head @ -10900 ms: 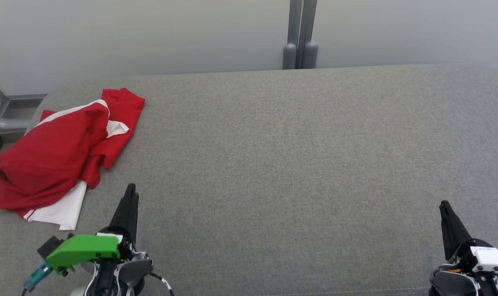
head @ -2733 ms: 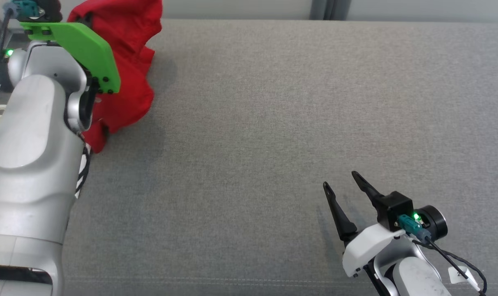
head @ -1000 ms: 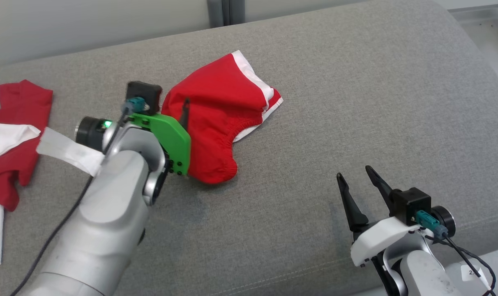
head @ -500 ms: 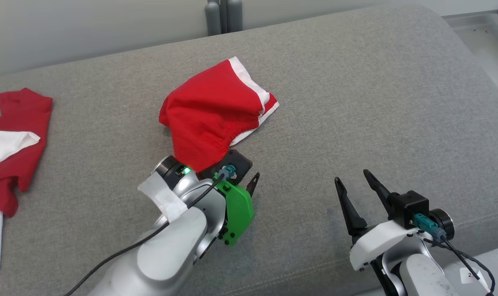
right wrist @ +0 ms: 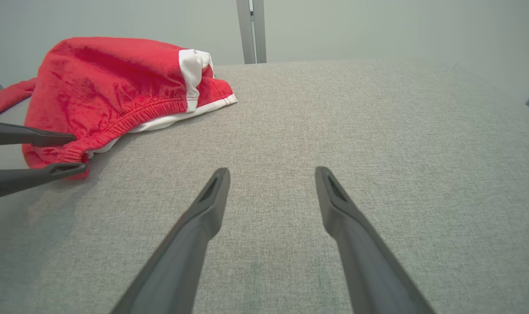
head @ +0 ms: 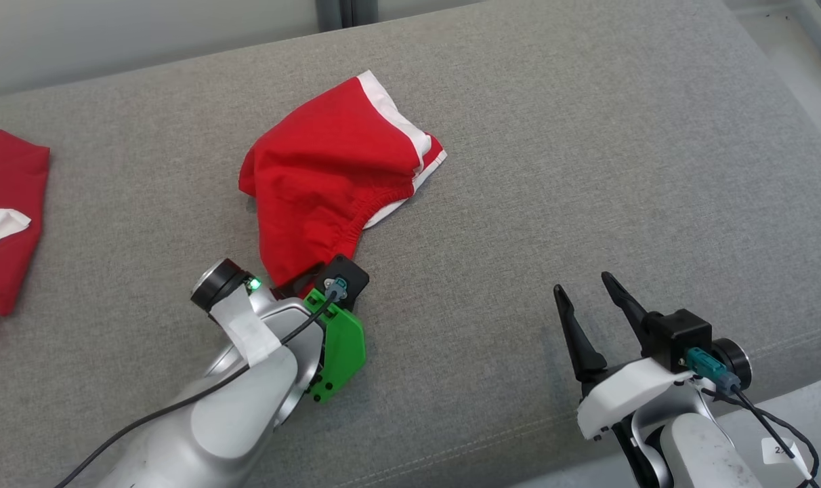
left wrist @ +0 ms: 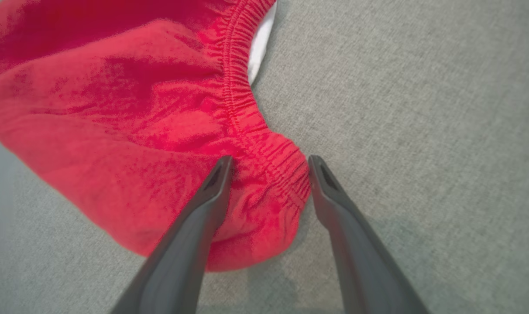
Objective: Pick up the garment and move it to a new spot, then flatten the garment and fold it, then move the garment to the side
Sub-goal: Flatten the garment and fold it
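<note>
Since half a second ago the left arm has swung its wrist round toward the garment (head: 329, 183), and the dark finger that then pointed out over bare cushion is now tucked under the green mount (head: 343, 346) at the cloth's near corner. The garment is a pair of red shorts with white trim, lying crumpled near the middle of the grey cushion (head: 586, 135). In the left wrist view the left gripper (left wrist: 269, 163) has its 2 fingers apart, straddling the bunched end of the elastic waistband (left wrist: 238, 100): one finger lies over the red cloth, the other sits just beside the hem on the cushion side. The right wrist view shows those same 2 fingers (right wrist: 79, 152) with the corner between them, not pinched together. The right gripper (head: 582, 283) stands well apart from the garment, low over the cushion at the near right, jaws spread wide with nothing between them. Another red and white cloth (head: 4, 224) lies at the far left edge.
</note>
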